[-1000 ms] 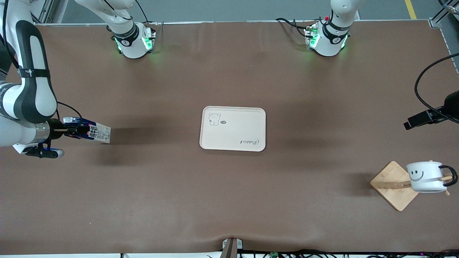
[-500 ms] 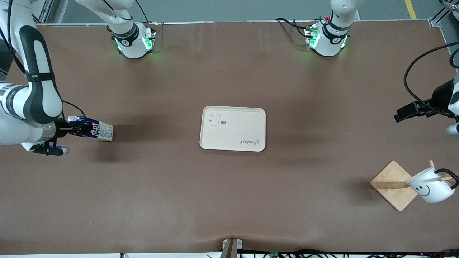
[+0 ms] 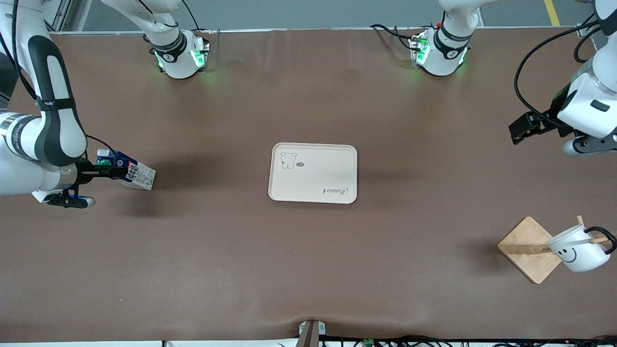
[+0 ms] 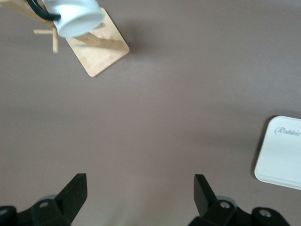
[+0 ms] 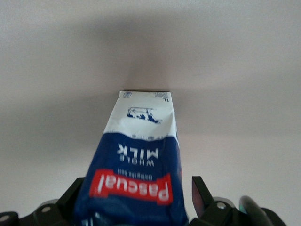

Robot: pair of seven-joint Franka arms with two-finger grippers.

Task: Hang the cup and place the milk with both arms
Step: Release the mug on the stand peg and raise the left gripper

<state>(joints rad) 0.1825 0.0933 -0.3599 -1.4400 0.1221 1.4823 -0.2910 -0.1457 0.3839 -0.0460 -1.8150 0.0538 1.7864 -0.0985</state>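
The milk, a blue and white carton with a green cap, stands on the brown table toward the right arm's end, well away from the tray. My right gripper is open around its top. In the right wrist view the milk fills the space between the fingers of my right gripper, with a gap at one finger. The cup hangs tilted by its black handle on a peg of the wooden rack. My left gripper is open and empty, up over the table's left-arm end, and the cup shows well away from my left gripper.
A cream tray lies at the table's middle, with nothing on it; its corner shows in the left wrist view. The rack's square base sits near the table's front corner at the left arm's end.
The right gripper has opened and let go of the milk after setting it on the table. The left arm has pulled up and away from the cup, which tipped down on its peg.
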